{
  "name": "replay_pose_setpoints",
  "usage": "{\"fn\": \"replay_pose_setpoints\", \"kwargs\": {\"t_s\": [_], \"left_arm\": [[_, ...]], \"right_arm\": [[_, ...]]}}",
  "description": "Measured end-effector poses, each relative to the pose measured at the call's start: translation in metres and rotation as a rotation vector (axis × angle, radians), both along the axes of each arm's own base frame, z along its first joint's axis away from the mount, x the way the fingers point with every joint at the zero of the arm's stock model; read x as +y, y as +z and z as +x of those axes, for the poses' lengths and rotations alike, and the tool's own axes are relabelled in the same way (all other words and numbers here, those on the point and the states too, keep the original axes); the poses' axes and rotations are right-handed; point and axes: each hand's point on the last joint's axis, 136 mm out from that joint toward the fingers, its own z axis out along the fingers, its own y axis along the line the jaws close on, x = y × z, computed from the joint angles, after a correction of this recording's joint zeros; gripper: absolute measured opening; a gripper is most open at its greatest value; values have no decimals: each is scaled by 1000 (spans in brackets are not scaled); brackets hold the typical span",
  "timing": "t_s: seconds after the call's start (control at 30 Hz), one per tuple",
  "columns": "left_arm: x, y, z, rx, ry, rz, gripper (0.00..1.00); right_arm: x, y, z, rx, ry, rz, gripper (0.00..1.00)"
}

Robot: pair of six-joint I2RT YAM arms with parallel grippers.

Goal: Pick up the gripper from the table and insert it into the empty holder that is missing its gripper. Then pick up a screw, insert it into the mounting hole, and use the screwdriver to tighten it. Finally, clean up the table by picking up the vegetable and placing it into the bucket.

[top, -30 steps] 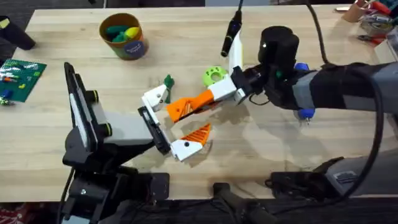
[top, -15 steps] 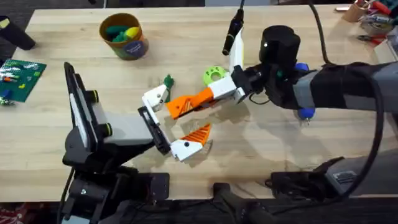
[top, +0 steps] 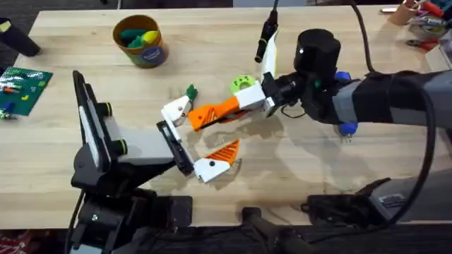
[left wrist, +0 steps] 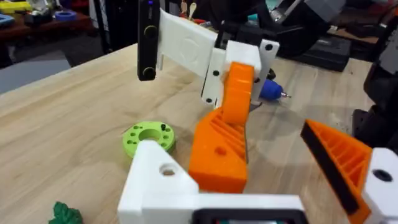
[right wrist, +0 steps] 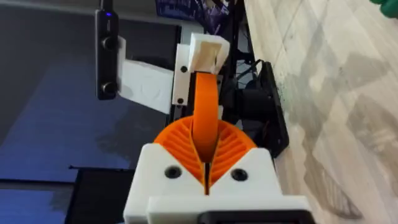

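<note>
The right gripper (top: 227,107) reaches leftward across the table from its grey-sleeved arm, its fingers pressed together on the gripper (top: 206,116), an orange ribbed wedge whose far tip sits right at the holder (top: 175,111) on the left gripper (top: 191,137). That left gripper's rail is spread wide, pinching nothing. Behind the wedge lie a green disc (top: 242,85) and a small green vegetable (top: 191,92). Well beyond, the bucket (top: 140,40) holds green and yellow pieces. The screwdriver (top: 342,77) pokes out behind the right arm.
</note>
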Motion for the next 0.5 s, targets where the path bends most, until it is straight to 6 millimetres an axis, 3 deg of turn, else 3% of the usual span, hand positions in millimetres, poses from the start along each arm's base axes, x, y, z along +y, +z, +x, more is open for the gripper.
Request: {"fn": "replay_pose_setpoints", "kwargs": {"t_s": [0.5], "left_arm": [[0,0,0,0,0,0,986]], "right_arm": [[7,-1,2,26,-28,-21,20]]}}
